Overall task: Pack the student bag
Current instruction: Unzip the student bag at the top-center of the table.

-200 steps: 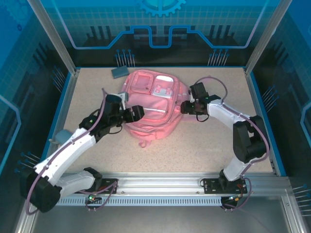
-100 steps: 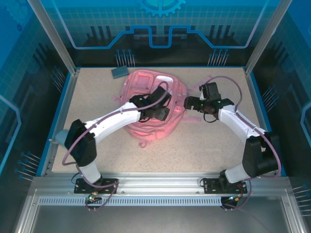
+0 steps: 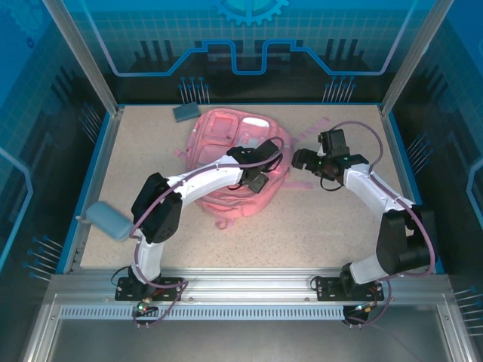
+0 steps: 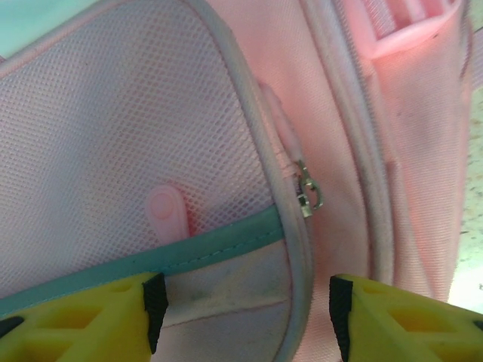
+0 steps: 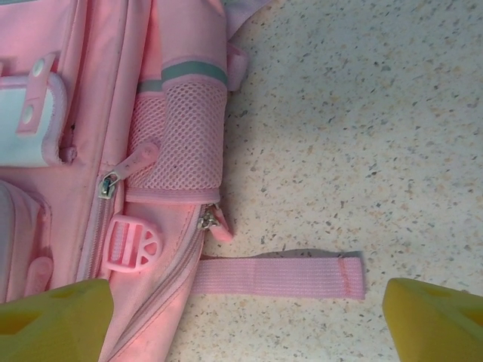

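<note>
Since before, left tool (image 4: 245, 309) has slid farther across bag (image 3: 223, 132) on the bench (image 3: 302, 226), jaws apart (empty); right tool (image 3: 298, 159) gapes beside its strap (image 5: 279, 277); grey case (image 3: 185, 112) behind, pouch (image 3: 107, 220) at left edge.

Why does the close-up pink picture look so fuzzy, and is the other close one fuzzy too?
Left wrist view: camera very close to the student bag, so mesh and yellow fingers look soft. Right wrist view: sharper, table speckles crisp, the strap casts a thin shadow. Top external view: even light, no glare on the bag.
</note>
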You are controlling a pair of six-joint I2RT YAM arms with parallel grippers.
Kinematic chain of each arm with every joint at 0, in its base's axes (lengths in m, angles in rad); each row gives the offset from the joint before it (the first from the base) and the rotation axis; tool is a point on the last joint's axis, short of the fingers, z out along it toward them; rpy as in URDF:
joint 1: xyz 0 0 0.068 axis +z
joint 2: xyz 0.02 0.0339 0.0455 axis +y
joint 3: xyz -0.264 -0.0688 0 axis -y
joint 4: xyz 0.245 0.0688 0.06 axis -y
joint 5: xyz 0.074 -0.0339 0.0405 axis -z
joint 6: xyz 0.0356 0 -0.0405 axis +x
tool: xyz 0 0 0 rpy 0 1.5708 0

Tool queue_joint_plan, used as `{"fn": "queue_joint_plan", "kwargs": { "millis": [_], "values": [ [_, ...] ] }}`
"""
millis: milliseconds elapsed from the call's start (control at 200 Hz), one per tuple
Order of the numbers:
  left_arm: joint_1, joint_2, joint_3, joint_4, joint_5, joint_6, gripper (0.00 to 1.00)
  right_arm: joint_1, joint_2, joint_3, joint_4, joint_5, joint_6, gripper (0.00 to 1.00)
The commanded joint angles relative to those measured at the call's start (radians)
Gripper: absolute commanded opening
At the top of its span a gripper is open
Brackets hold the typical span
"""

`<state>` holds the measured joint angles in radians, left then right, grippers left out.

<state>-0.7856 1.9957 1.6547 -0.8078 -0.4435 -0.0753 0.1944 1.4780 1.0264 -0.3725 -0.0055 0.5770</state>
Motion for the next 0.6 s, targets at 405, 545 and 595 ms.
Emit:
{"fn": "queue_joint_plan", "kwargs": {
  "millis": [405, 545, 595],
  "values": [
    [-0.004, 0.103, 0.106, -0.106, -0.079, 0.147, 0.65, -0.014, 0.011, -0.032, 0.018, -0.033, 0.029, 0.92],
    [-0.004, 0.103, 0.111, -0.111, -0.093, 0.139, 0.52, -0.014, 0.016, -0.031, 0.015, -0.037, 0.028, 0.92],
    [-0.004, 0.096, 0.111, -0.105, -0.113, 0.132, 0.43, -0.014, 0.016, -0.032, 0.016, -0.046, 0.024, 0.91]
  ]
}}
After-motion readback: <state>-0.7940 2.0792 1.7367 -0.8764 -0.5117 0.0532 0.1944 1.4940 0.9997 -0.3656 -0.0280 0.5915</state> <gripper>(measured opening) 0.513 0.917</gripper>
